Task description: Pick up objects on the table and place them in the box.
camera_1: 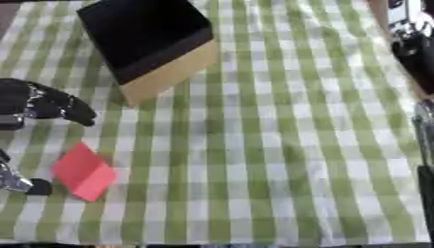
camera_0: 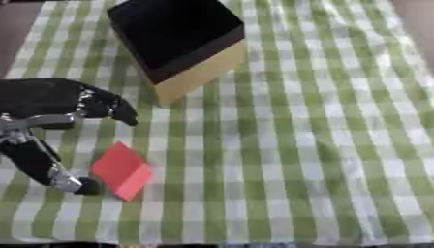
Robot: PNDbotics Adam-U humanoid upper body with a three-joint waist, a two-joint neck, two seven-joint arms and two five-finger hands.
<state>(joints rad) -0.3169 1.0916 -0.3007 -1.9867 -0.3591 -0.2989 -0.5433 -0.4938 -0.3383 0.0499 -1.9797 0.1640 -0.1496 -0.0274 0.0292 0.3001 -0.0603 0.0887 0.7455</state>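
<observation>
On the checked cloth [camera_0: 305, 145], left hand [camera_0: 51, 104] spread apart beside red block [camera_0: 121, 170] (unlabelled), box [camera_0: 178, 41] beyond.

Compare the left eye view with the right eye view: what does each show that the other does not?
Only the left eye view shows more of the left robot hand and its arm, reaching in beside the red block.

Only the right eye view shows dark equipment at the right edge, possibly the robot's right arm; no right robot hand can be made out.

Both share the green checked tablecloth, the box at the top with its dark inside and tan wall, the red block lying on the cloth, and the left robot hand open around it, not touching.
</observation>
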